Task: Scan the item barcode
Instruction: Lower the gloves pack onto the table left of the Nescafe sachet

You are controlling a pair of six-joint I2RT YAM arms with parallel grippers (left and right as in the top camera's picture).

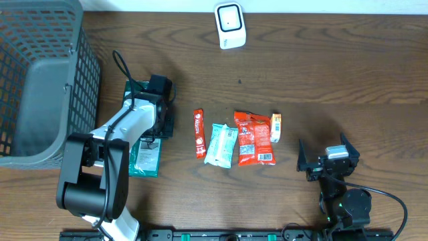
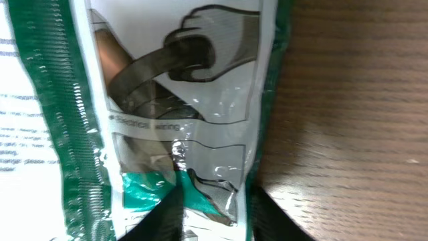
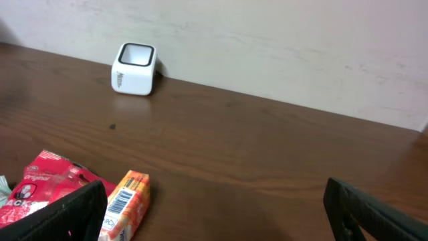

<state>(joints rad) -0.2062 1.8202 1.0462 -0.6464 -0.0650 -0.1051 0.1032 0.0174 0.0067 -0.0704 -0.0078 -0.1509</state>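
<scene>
A green and white packet lies at the left of the table under my left arm. In the left wrist view the packet fills about the left two thirds of the frame. My left gripper has its two dark fingers pressed on a crinkled strip of it, near the packet's right edge. Over the packet in the overhead view is that same left gripper. The white barcode scanner stands at the back edge, also visible as the scanner. My right gripper rests open at the front right, nothing between its fingers.
A grey mesh basket fills the far left. In the middle lie a red stick pack, a pale blue packet, a red packet and a small orange box. The orange box is near my right gripper's left finger.
</scene>
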